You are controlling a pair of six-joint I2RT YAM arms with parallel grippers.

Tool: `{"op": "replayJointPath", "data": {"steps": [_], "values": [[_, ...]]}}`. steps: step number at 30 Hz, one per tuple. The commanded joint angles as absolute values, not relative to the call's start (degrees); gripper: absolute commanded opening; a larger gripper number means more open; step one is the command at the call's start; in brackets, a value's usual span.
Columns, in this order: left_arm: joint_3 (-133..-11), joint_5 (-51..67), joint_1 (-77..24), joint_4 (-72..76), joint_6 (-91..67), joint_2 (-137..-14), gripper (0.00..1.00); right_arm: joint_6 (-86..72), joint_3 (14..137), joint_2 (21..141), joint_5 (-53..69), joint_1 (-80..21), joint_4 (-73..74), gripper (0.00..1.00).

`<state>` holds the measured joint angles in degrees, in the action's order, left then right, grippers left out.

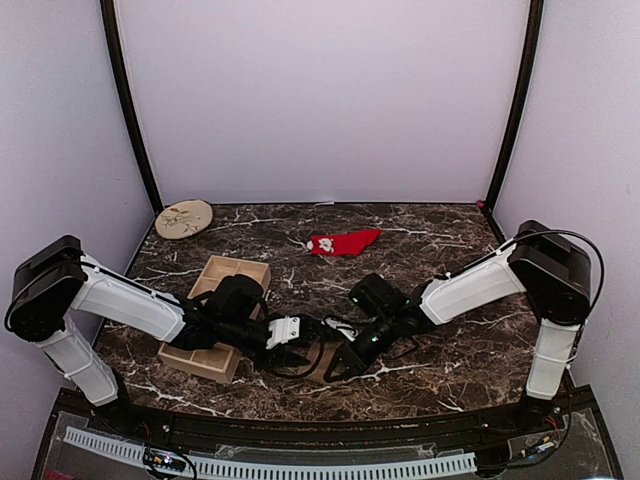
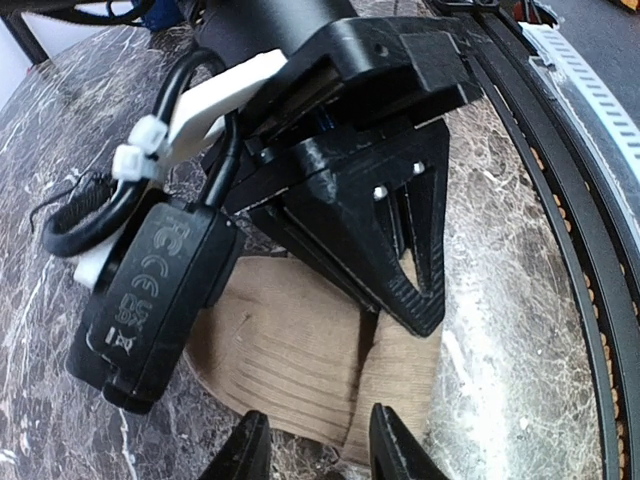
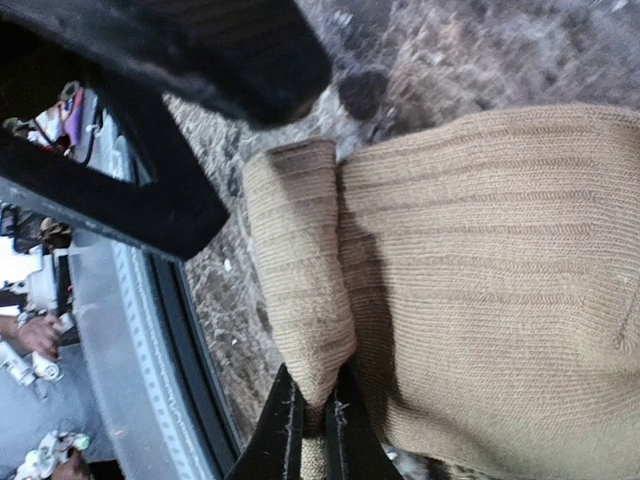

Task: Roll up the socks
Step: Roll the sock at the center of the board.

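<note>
Dark marbled table (image 1: 440,240), enclosed by pale walls, with two white-and-black arms reaching inward to meet at the near centre. Item one: tan sock (image 2: 300,350), ribbed knit, lying flat on the table near its front edge, between the two arm tips; one edge is turned up into a narrow standing fold (image 3: 300,270), the rest spread beside it. Right fingers (image 3: 335,440): closed, pinching the lower end of that fold, which rises thin and upright from between them. Left fingers (image 2: 392,448): standing partly apart at the near edge of the same sock, with the cloth's folded edge lying between them; whether they press on it cannot be told from the wrist view. The black wrist of the right arm hangs directly over the sock, facing the left arm's tip, the two close together. Item two: red sock (image 1: 343,242), with a small white patch (image 1: 325,244) at its left end, lying flat toward the back of the table, well apart from both arms and untouched. Item three: wooden tray (image 1: 240,262) with compartments, on the left half of the table, partly covered by the left arm; its contents cannot be made out. Item four: round pale disc (image 1: 184,218) with a faint pattern, at the far left corner, against the wall.
</note>
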<state>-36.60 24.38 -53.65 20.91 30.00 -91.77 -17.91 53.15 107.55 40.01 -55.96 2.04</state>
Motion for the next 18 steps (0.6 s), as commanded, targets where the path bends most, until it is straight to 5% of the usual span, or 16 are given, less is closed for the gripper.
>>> {"op": "replayJointPath", "data": {"steps": [1, 18], "values": [[-36.59, 26.00, -53.88, 18.67, 35.59, -91.61, 0.36, -18.47, 54.13, 109.56, 44.31, -55.10, 6.20, 0.00], [-37.94, 28.54, -58.76, 11.75, 42.66, -93.04, 0.36, -19.07, 54.66, 110.68, 47.86, -52.85, 7.17, 0.00]]}}
